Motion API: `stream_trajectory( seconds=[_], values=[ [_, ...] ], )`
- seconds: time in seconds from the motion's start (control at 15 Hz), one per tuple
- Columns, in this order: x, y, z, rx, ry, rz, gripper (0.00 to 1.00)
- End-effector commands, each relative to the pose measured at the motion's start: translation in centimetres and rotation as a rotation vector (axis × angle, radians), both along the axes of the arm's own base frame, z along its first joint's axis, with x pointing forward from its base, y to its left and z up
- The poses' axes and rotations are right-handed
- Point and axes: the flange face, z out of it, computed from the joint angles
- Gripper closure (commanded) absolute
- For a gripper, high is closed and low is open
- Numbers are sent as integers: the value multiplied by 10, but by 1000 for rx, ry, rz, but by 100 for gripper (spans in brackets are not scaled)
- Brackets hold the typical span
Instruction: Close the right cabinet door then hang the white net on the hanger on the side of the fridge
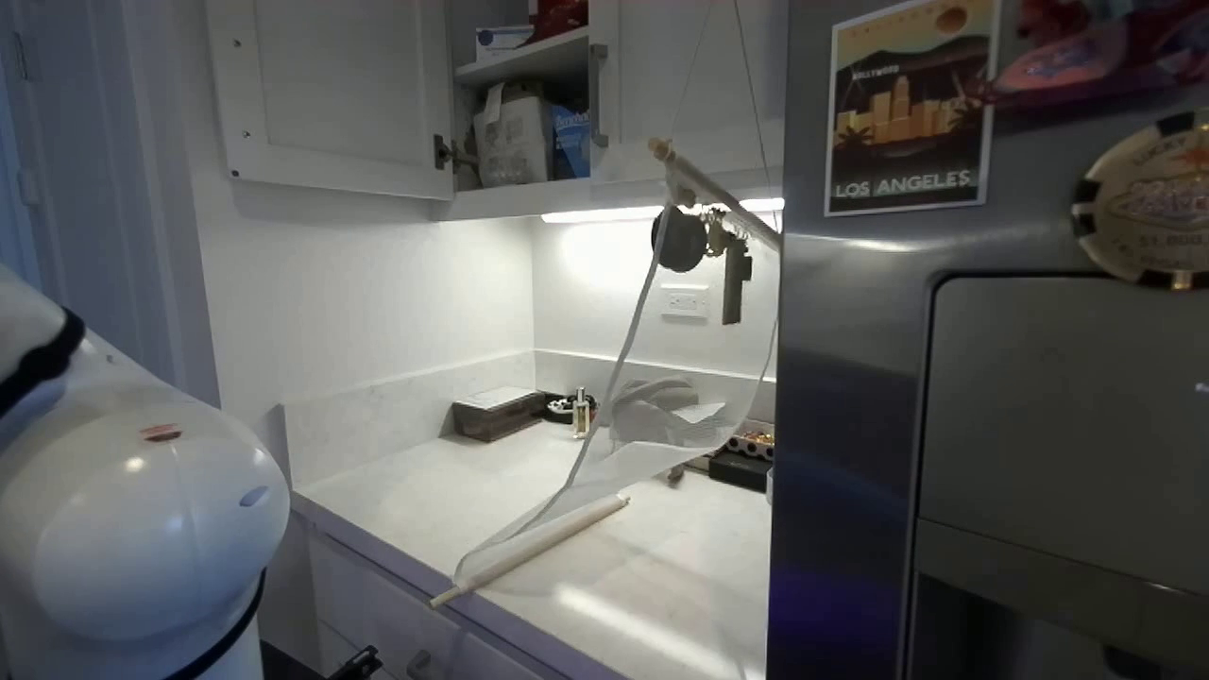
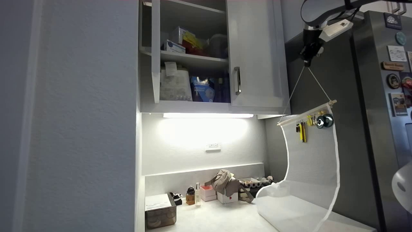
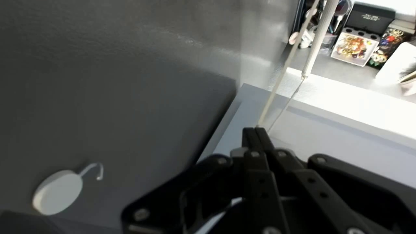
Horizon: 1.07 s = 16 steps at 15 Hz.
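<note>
White net (image 2: 309,161) sheer, white-edged, bowed slack between pale upper rod (image 2: 304,114) and lower rod (image 1: 532,552); fingers (image 3: 249,138) pressed together, pinching its taut cord (image 2: 319,83)

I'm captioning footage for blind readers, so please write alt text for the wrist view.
A black gripper, shut, pinches the cord of a pale hanging rod. At lower left, a bare white hook with a round base is fixed to the dark gray side of the fridge. At upper right, a polka-dot box holds small colorful items.
</note>
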Motion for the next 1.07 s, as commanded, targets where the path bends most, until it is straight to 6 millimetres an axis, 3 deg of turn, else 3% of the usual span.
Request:
stream_trajectory(
  seconds=[0.0,0.53,1.0],
  values=[
    [0,-3,25,-40,-76,-73,100],
    [-12,-23,62,-102,-226,-215,100],
    [-8,-49,65,-105,-253,-283,100]
  ],
)
